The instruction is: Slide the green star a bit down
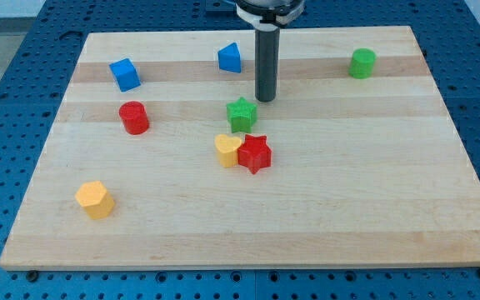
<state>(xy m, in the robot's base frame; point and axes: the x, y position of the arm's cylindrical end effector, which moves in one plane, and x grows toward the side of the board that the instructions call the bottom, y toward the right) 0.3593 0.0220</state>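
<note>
The green star (242, 114) lies near the middle of the wooden board (323, 208). My tip (265, 99) is just above and to the right of the star, close to it, with a small gap showing. The dark rod rises straight up from there to the view's top. Below the star lie a yellow heart (227, 151) and a red star (256, 153), touching each other.
A blue cube (125, 74) is at the upper left, a blue wedge-like block (230, 57) at the top middle, a green cylinder (362, 63) at the upper right, a red cylinder (133, 117) at the left, and a yellow hexagonal block (95, 199) at the lower left.
</note>
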